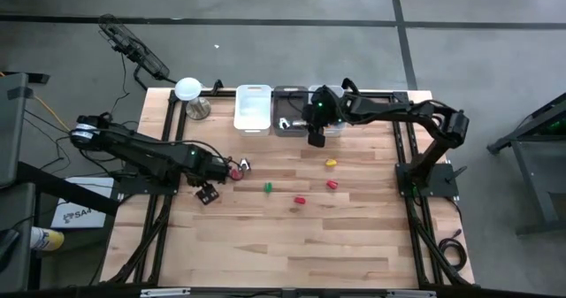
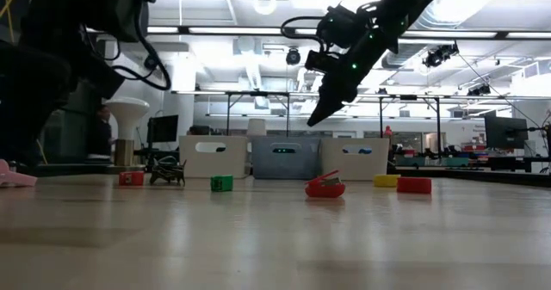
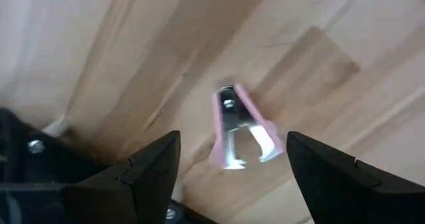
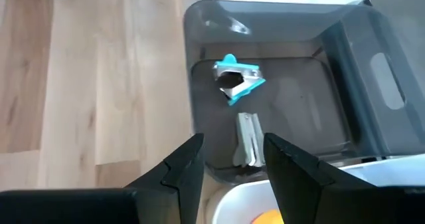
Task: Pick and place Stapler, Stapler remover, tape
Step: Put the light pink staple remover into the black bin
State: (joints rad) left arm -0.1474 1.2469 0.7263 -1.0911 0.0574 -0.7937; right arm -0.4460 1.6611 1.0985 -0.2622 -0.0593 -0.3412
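Pink staple remover (image 3: pixel 238 127) with metal jaws lies on the wooden table (image 3: pixel 345 71), between the spread fingers of the left end effector (image 3: pixel 229 159). Right end effector (image 4: pixel 232 159), fingers apart, hangs over the grey bin (image 4: pixel 199 78) holding a blue staple remover (image 4: pixel 237 78).

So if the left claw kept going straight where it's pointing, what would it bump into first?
Most likely the pink staple remover. It lies on the wooden table right ahead of the open left gripper, between its fingers, though how far off is unclear.
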